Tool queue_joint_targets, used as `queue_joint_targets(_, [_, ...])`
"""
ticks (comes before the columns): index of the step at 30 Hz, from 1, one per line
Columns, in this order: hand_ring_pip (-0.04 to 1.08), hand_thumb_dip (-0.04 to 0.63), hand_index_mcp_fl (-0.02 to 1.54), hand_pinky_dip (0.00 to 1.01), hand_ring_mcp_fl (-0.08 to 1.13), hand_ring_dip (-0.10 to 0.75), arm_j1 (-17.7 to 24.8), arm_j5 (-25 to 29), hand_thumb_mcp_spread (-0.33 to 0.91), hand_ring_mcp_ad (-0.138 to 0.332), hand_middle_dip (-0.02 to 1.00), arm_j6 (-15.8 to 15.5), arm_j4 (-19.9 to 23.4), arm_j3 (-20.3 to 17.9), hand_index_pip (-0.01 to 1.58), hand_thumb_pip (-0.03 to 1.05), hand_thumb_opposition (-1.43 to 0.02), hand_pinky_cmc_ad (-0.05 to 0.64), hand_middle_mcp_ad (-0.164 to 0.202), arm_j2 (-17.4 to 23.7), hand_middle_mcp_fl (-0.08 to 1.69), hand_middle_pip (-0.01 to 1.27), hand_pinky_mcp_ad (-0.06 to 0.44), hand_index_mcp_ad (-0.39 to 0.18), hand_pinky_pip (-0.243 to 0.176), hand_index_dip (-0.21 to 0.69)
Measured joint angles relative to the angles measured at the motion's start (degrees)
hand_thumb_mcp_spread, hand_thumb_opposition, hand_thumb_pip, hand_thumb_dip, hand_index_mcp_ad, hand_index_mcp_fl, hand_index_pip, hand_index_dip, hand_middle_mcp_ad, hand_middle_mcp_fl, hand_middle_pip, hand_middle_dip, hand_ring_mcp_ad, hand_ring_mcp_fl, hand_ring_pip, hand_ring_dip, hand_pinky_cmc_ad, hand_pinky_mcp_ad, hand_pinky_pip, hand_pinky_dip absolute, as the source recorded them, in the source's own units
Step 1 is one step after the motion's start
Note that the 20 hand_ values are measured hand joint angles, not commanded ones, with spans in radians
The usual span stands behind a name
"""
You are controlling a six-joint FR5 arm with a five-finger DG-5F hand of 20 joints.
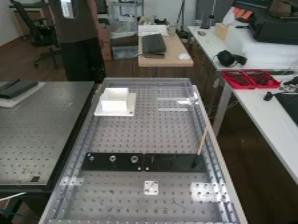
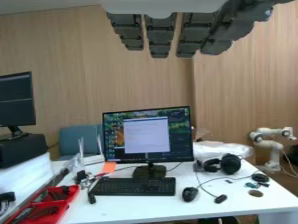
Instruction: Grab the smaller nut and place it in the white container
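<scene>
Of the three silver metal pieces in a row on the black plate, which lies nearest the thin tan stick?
The ring-shaped silver piece, rightmost in the high view; the middle piece and the left piece lie farther off.

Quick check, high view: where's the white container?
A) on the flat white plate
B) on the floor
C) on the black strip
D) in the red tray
A: the white container stands on the flat white plate, farther up the bench than the black strip.
</scene>
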Motion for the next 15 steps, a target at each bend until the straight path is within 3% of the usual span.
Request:
queue_joint_targets(5, [0.01, 0.000, 0.00, 0.02, 0.00, 0.012, 0.0, -0.2, 0.01, 0.068, 0.03, 0.2, 0.1, -0.2, 0.01, 0.01, 0.00, 0.044, 0.047, 0.0, 0.00, 0.01, 0.037, 0.021, -0.012, 0.016])
queue_joint_targets(7, [0.01, 0.031, 0.00, 0.08, 0.00, 0.016, 0.0, -0.2, 0.12, 0.068, 0.05, 0.2, 0.1, -0.1, 0.01, 0.16, -0.16, 0.065, 0.045, 0.0, 0.00, 0.03, 0.049, 0.016, -0.012, 0.016])
queue_joint_targets(9, [0.02, 0.037, 0.00, 0.17, 0.00, 0.021, 0.0, -0.3, 0.22, 0.063, 0.08, 0.2, 0.1, -0.1, 0.01, 0.25, -0.31, 0.101, 0.049, 0.0, 0.00, 0.06, 0.101, 0.009, -0.010, 0.014])
queue_joint_targets(11, [0.04, 0.035, 0.00, 0.26, 0.00, 0.038, -0.1, -0.3, 0.26, 0.080, 0.13, 0.1, 0.0, -0.1, 0.04, 0.24, -0.46, 0.194, 0.049, 0.0, 0.01, 0.09, 0.164, -0.005, -0.037, 0.044])
queue_joint_targets(15, [0.06, 0.033, 0.00, 0.36, 0.01, 0.051, -0.1, -0.4, 0.29, 0.138, 0.16, 0.0, 0.0, -0.1, 0.05, 0.25, -0.56, 0.318, 0.051, 0.0, 0.00, 0.10, 0.265, -0.007, -0.042, 0.049])
